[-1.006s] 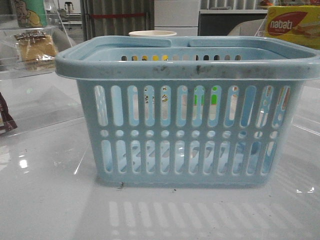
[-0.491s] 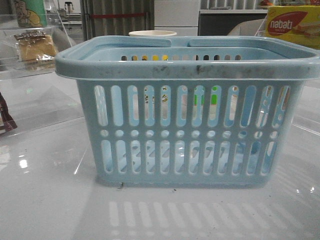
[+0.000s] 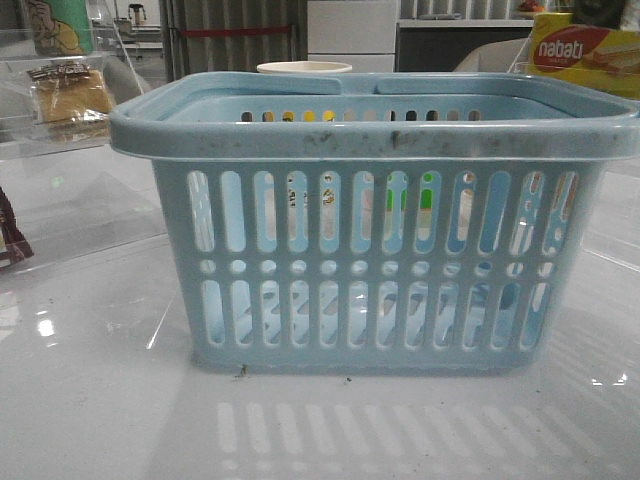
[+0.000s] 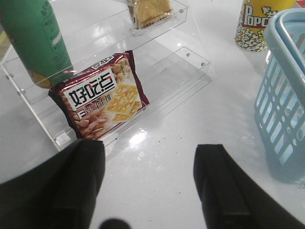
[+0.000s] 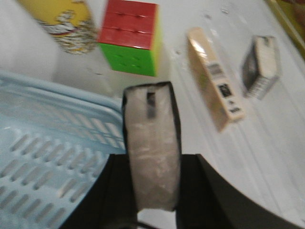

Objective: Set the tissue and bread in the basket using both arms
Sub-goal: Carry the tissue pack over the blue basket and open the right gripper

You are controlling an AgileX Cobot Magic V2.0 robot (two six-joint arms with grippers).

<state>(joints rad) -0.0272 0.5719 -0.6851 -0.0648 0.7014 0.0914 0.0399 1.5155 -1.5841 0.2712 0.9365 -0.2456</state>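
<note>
Right claw (image 5: 152,191) grips the tissue (image 5: 152,148); left claw (image 4: 150,183) gapes above glossy white table (image 4: 157,157).

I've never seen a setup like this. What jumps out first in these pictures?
The big light-blue basket fills the middle of the front view, slotted sides facing the camera. The right hand pinches a tissue pack at the basket's rim. The open left hand faces a dark red snack packet on a clear shelf, with the bread a tier above it.
</note>
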